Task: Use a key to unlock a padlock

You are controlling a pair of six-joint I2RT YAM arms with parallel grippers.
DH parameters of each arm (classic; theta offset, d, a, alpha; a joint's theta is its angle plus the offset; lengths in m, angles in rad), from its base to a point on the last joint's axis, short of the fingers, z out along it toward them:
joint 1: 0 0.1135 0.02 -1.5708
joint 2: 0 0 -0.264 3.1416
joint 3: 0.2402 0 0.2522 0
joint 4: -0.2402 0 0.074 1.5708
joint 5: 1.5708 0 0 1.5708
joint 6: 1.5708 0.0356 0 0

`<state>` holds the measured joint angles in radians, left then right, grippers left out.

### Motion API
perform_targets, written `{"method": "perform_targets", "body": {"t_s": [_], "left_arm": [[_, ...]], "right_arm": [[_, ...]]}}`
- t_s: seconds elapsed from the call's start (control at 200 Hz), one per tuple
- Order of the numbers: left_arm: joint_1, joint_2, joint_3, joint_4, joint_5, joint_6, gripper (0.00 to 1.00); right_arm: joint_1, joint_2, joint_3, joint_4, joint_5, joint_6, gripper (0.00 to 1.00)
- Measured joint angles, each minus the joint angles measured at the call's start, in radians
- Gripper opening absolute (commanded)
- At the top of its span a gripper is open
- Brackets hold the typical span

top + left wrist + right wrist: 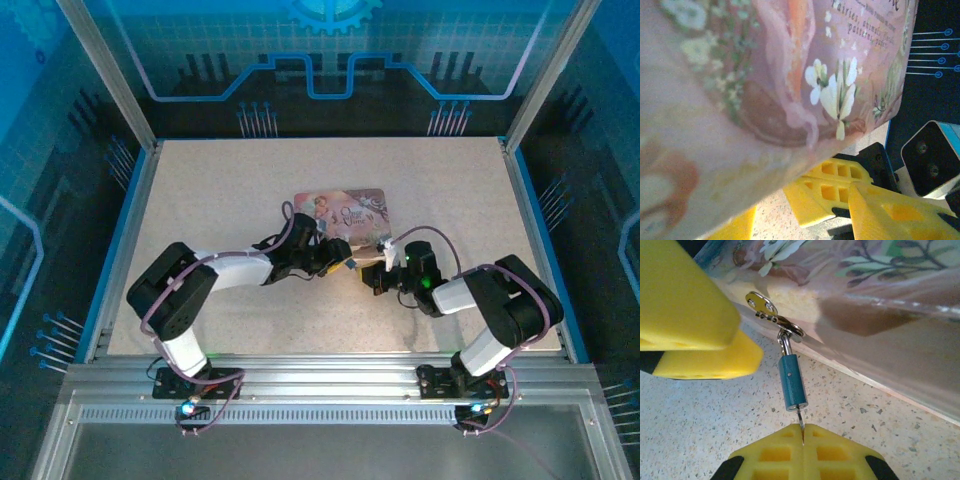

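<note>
Right gripper (pixel 803 437) sat pinched on key (pixel 800 417) over speckled beige table (pixel 700 415), blue walls (pixel 60 150) around; padlock (pixel 792 382) just above it, mid-frame; left gripper (pixel 742 340) half open.

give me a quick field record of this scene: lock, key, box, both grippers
padlock: blue body, shackle hooked through the metal hasp on the tin's side, shackle looks closed
key: thin sliver in the bottom end of the padlock, other end pinched between yellow fingers
right gripper: shut on the key, in line with the padlock
left gripper: at the tin's near edge beside the padlock; half open
pink tin box: lying on the table
</note>
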<state>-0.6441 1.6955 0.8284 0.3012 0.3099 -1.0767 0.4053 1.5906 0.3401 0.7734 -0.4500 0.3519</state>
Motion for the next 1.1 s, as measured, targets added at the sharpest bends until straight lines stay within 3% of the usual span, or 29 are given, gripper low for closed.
{"method": "perform_targets", "body": {"t_s": [0.33,1.095], "left_arm": [[0.0,-0.086,-0.126,0.059,-0.068,-0.076,0.53],[-0.019,-0.039,-0.122,0.145,-0.082,-0.133,0.52]], "right_arm": [[0.0,-0.077,0.019,-0.112,-0.015,0.159,0.0],[0.047,-0.173,0.062,-0.262,0.001,0.558,0.02]]}}
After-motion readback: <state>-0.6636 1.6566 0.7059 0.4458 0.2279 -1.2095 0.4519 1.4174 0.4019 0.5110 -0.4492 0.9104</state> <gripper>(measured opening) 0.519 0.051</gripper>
